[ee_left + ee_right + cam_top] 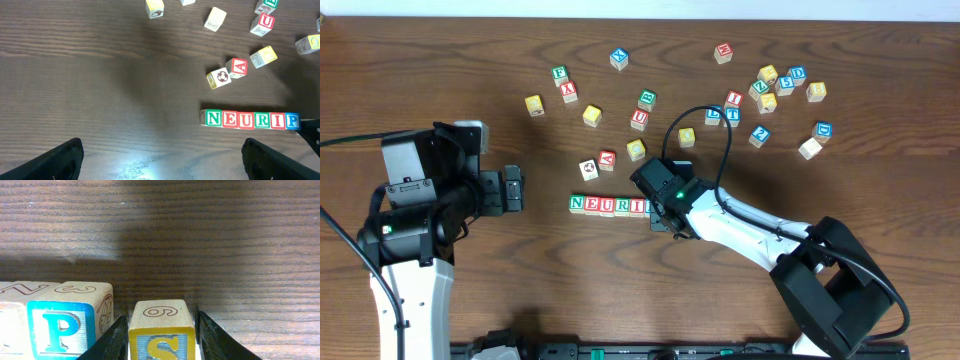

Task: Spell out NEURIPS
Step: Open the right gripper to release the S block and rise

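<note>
Overhead: the left end effector (517,190) is wide open and empty. The cube row (608,205) lies on the tabletop (470,60) between it and the right end effector (655,208).

Left wrist: the row reads NEURIP.

Right wrist: slightly parted fingers (112,340) flank the yellow S cube (162,337) with thin gaps either side. The P cube (60,325) sits just beside it.

Robot lab: wood-grain table (440,60), mounted arm (750,228).

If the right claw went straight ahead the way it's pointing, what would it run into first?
The S cube, sitting between the fingers of the right claw, next to the P cube. Past it the wrist view shows only bare table, though depth is unclear.
</note>
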`<state>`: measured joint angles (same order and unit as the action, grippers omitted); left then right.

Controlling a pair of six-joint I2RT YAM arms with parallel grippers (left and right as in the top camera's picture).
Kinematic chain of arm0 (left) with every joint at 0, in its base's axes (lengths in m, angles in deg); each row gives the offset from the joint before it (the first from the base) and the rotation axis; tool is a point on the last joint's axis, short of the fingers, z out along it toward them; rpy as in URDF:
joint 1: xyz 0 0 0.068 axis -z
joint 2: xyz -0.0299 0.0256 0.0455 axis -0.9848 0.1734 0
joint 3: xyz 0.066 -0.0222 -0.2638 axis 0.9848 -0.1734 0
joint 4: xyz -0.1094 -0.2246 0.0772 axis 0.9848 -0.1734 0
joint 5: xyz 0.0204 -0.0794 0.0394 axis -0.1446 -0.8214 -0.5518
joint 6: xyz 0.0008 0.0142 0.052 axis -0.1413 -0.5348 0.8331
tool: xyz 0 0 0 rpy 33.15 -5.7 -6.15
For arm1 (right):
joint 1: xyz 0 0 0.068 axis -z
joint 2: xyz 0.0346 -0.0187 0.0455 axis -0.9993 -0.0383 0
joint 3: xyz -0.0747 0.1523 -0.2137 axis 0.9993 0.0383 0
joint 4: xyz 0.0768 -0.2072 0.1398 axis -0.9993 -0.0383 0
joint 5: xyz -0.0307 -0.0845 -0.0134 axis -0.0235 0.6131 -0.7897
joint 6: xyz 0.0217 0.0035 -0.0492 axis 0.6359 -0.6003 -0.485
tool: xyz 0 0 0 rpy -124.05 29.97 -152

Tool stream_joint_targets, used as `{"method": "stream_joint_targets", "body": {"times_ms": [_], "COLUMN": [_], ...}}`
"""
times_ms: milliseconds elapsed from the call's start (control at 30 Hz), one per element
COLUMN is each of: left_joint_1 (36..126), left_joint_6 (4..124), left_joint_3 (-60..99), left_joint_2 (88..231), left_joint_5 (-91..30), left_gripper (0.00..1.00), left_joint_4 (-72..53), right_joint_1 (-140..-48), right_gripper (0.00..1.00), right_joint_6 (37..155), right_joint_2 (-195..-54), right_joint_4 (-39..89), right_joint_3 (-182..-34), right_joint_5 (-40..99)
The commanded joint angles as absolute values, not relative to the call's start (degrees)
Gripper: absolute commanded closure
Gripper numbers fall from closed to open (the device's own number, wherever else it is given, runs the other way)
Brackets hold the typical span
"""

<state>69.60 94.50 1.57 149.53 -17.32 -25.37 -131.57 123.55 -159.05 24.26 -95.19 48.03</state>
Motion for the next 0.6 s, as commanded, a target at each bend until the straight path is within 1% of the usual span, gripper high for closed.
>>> {"method": "stream_joint_targets", "body": {"times_ms": [0,233,400,567], "left_joint_1": [69.42,69.42,69.42,69.42], "left_joint_6": [95.44,95.44,95.44,95.44], "left_joint_3": [2.40,2.40,2.40,2.40], "left_joint_2": [149.48,149.48,149.48,149.48], "left_joint_5": [-17.14,-17.12,-17.12,-17.12], "left_gripper": [0.01,0.01,0.01,0.01], "left_joint_4": [-25.42,-25.42,-25.42,-25.42], "right_joint_1": [-131.29,-131.29,-130.65,-130.43], "right_gripper": [0.62,0.62,0.62,0.62], "right_joint_6": [123.40,123.36,121.67,120.14], "right_joint_2": [-158.99,-156.43,-153.89,-151.73], "right_joint_4": [24.02,19.52,13.55,11.61], "right_joint_3": [-96.43,-99.64,-105.41,-109.55], "right_joint_5": [48.59,52.51,56.42,57.66]}}
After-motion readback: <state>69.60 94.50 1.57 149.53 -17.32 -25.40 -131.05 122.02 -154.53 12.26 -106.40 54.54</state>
